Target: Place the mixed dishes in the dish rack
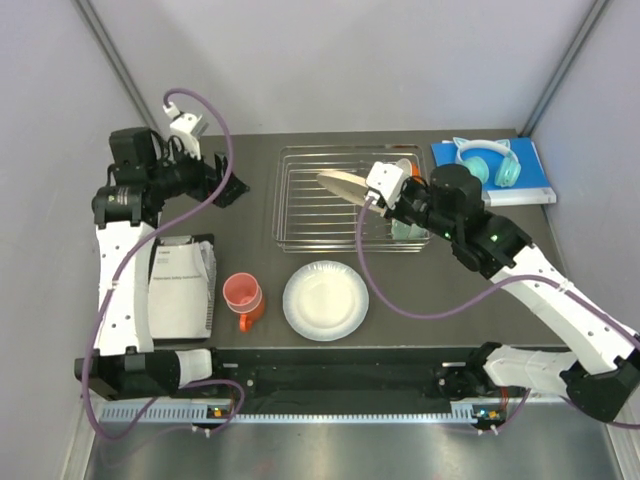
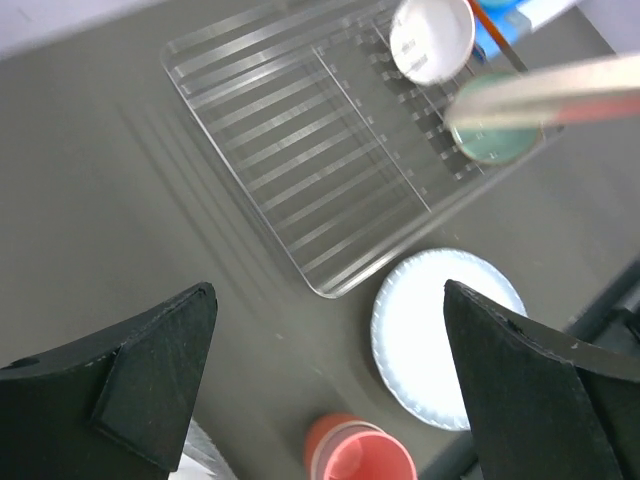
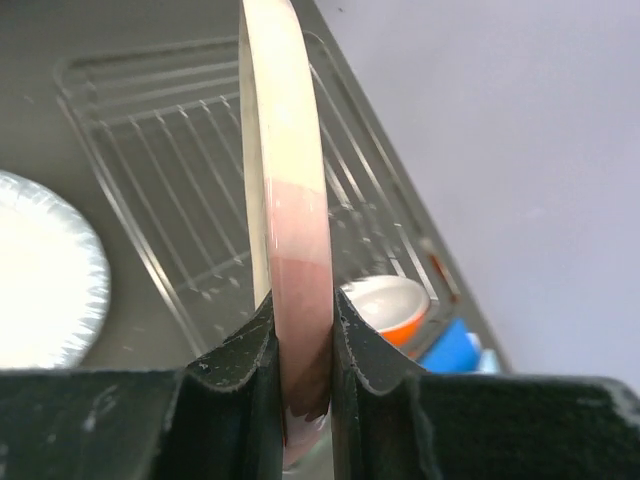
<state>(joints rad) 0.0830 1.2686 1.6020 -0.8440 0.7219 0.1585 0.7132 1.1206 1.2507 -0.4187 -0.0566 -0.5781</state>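
- While the right gripper [image 3: 300, 335] is clamped on the lower rim of the cream-and-pink plate [image 3: 290, 200], its two fingers press either face with no gap showing.
- Seen from the right wrist, the plate stands on edge, cream at the top and pink toward the fingers.
- From above, that plate [image 1: 345, 185] hangs in the air over the middle of the dish rack [image 1: 300, 225], tilted, and not resting on the bars.
- At the rack's right end, the orange bowl [image 3: 385, 305] sits in the far corner and the mint-green bowl [image 2: 493, 135] in the near corner.
- Out on the left, the left gripper [image 2: 328, 295] is spread wide and holds nothing; it hovers above the bare table [image 1: 255, 215], well apart from the rack's left edge.
- Near of the rack, the white plate [image 1: 325, 300] lies flat on the table, with the orange mug [image 1: 243, 297] just left of it.
- A white printed sheet [image 1: 180, 285] lies further left, beside the left arm.
- Teal headphones [image 1: 487, 160] rest on a blue book [image 1: 530, 185] at the far right corner.
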